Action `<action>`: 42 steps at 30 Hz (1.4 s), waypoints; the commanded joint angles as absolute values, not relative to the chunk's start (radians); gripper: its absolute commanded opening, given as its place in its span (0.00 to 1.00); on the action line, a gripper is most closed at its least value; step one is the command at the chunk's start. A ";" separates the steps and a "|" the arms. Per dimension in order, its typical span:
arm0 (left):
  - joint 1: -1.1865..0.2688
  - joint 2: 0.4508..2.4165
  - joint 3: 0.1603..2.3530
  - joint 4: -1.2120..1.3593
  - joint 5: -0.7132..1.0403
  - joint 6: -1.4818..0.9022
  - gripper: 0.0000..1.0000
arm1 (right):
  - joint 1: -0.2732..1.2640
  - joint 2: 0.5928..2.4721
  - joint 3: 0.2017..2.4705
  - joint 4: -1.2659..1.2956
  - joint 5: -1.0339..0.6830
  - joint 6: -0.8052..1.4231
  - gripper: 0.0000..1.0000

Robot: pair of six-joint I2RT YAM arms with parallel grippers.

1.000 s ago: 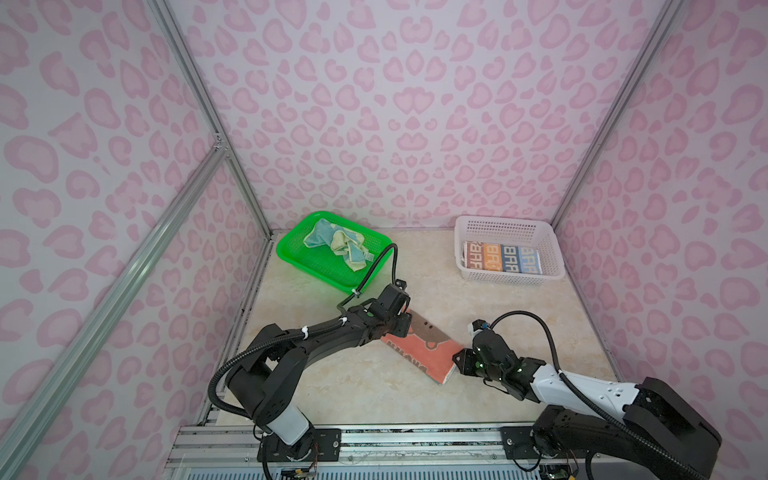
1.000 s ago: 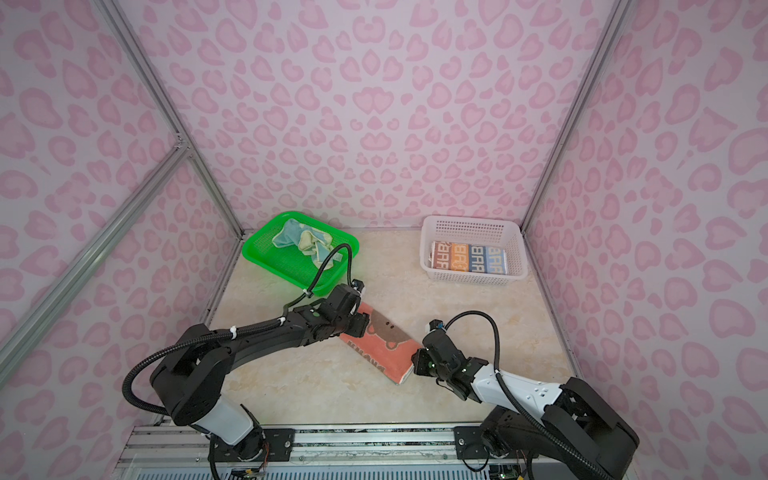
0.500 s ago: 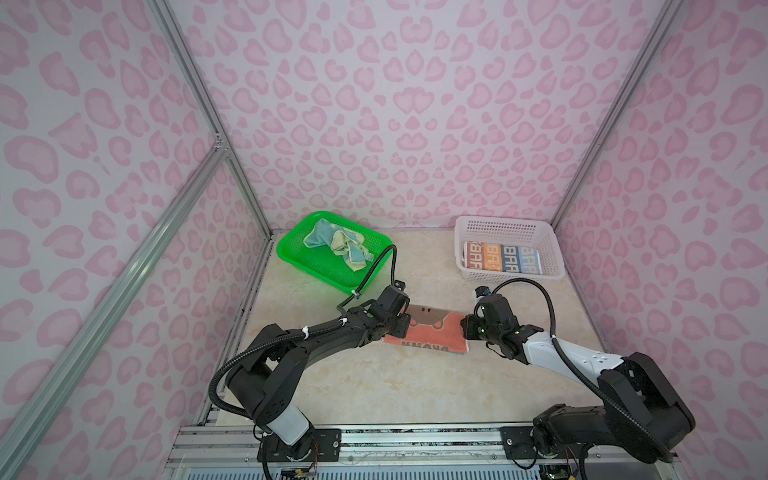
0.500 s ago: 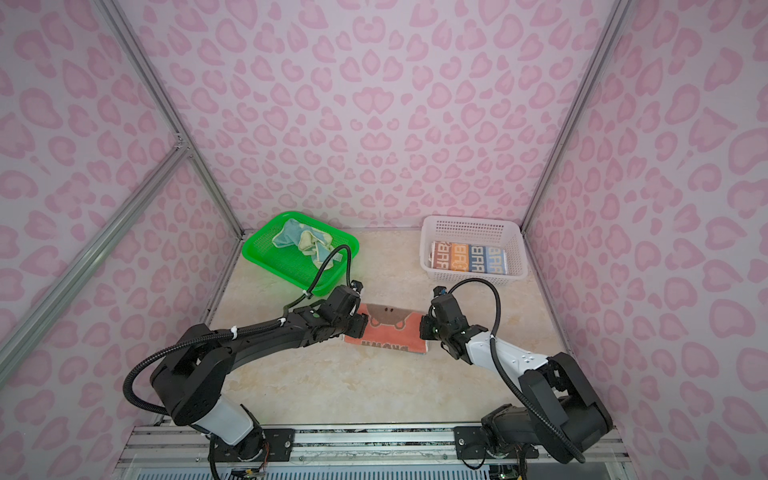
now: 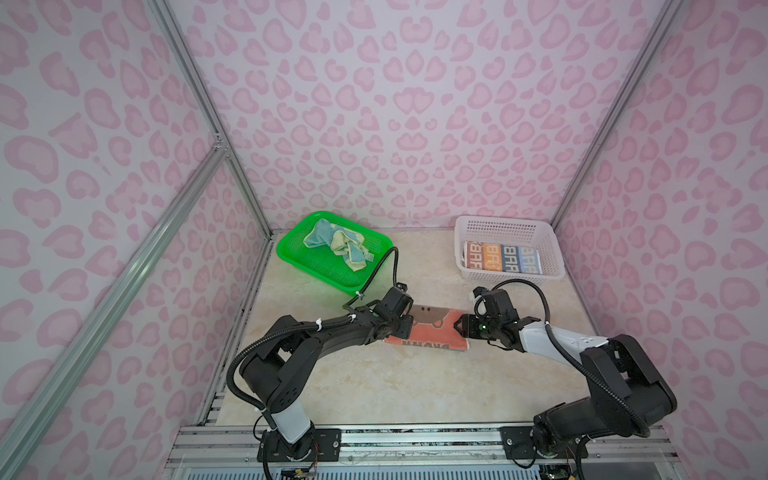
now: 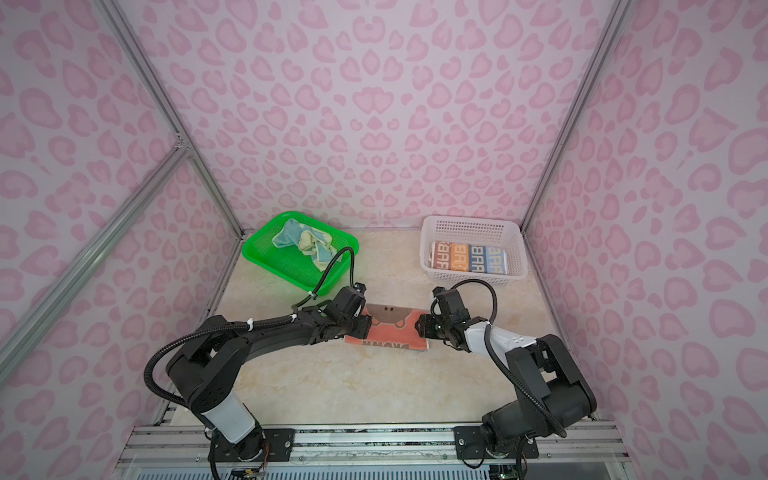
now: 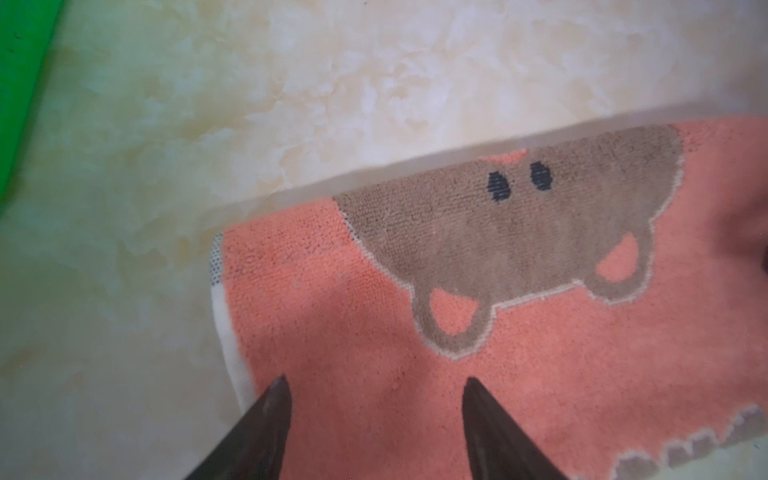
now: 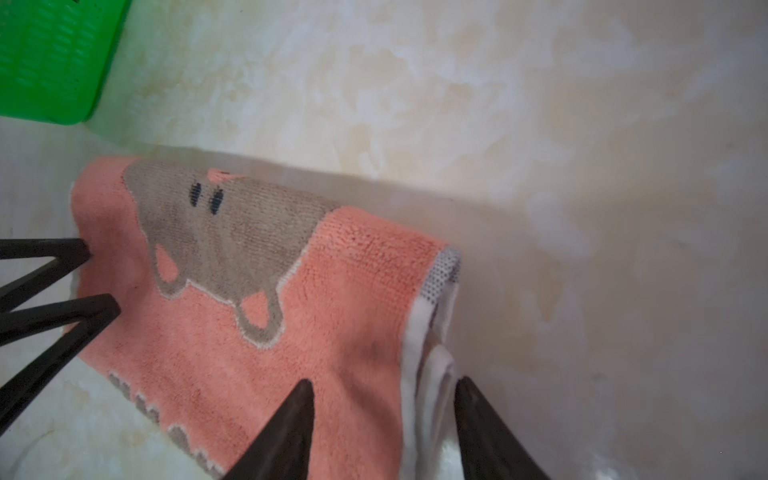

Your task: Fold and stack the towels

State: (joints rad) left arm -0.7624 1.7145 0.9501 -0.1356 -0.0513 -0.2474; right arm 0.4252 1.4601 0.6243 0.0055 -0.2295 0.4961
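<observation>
The right hand [image 8: 382,382] is spreading, releasing the orange towel's [image 5: 436,334] folded edge beneath it. The left hand [image 7: 374,379], also spread, is poised opposite; the fold seems done.

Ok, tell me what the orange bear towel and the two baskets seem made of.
Orange bear towel: terry cloth, matte; its looped pile shows close up. Green basket: moulded plastic, probably, glossy with perforated mesh. White basket: likely plastic too, perforated walls, duller.
</observation>
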 commanded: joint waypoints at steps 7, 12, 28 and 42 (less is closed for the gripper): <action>-0.762 1.778 0.909 -0.063 -0.041 -0.294 0.67 | 0.408 1.403 0.577 -0.080 -0.229 0.497 0.55; -0.762 1.797 0.895 -0.052 -0.041 -0.299 0.67 | 0.405 1.448 0.521 0.034 -0.274 0.540 0.51; -0.762 1.786 0.878 -0.041 -0.057 -0.291 0.68 | 0.406 1.704 0.519 0.351 -0.368 0.611 0.26; -0.755 1.612 0.867 -0.077 -0.085 -0.244 0.98 | 0.428 1.742 1.007 -0.108 -0.321 0.339 0.00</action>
State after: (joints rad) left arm -0.7555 1.6604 0.8753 -0.0593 -0.0765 -0.2768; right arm 0.4263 1.7237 0.9314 0.0879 -0.3473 0.4503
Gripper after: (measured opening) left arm 0.976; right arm 0.061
